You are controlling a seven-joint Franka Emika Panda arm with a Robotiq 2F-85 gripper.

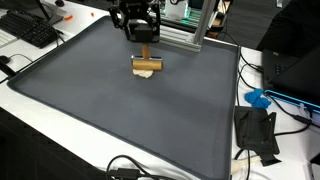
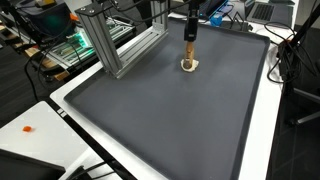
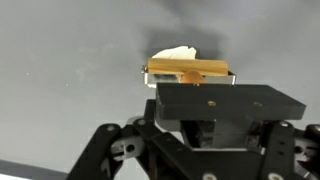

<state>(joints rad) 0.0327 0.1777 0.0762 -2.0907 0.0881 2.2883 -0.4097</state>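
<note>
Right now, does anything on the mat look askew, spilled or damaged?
Nothing stands out. The gripper holds a wooden tool upright, its head down at a small white piece on the mat. The mat lies flat, with no spill or tear that shows. Whether the wooden tool presses on the white piece I cannot tell.

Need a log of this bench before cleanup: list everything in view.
mat: one, dark grey, covering the table's middle
table: one, white, under the mat
wooden tool: one, tan, on the mat's far part
lump: one, white, at the tool's base
frame: one, silver, at the mat's edge
keyboard: one, black, beside the mat
blue item: one, off the mat's edge
end effector: one, black, shut on the wooden tool
</note>
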